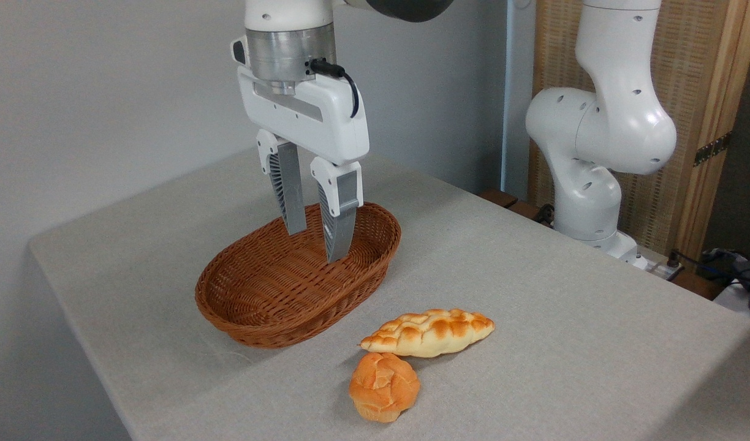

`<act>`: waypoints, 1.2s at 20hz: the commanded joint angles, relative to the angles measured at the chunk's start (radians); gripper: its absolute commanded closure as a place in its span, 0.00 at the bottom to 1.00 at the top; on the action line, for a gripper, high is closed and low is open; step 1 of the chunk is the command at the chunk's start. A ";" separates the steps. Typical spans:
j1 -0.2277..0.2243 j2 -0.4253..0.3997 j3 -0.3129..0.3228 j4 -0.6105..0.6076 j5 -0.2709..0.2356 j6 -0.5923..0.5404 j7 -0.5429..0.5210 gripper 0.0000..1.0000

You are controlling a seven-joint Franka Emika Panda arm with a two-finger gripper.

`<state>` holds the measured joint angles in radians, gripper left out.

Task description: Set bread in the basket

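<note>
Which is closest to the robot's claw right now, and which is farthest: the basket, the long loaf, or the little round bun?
From the gripper:
1. Basket, directly beneath it.
2. Braided loaf, on the table right of the basket.
3. Round bun, in front of the loaf, nearest the camera.

Jaws over the basket, bread on the table

My gripper (317, 242) hangs with jaws parted and nothing between them above the basket (252, 306); the bread (384, 387) sits just beside the braided loaf (427, 332).

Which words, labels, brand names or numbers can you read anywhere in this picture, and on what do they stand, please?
None: no readable text shows anywhere in this view.
The gripper, the robot arm, the wicker basket, the round bun and the braided loaf all appear unmarked.
</note>
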<state>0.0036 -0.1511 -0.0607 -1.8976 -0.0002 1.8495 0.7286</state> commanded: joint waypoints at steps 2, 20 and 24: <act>-0.002 0.012 -0.016 0.022 -0.007 -0.027 -0.017 0.00; -0.002 0.012 -0.016 0.020 -0.007 -0.038 -0.018 0.00; -0.002 0.012 -0.018 0.020 -0.007 -0.042 -0.018 0.00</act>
<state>0.0025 -0.1435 -0.0763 -1.8947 -0.0012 1.8360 0.7271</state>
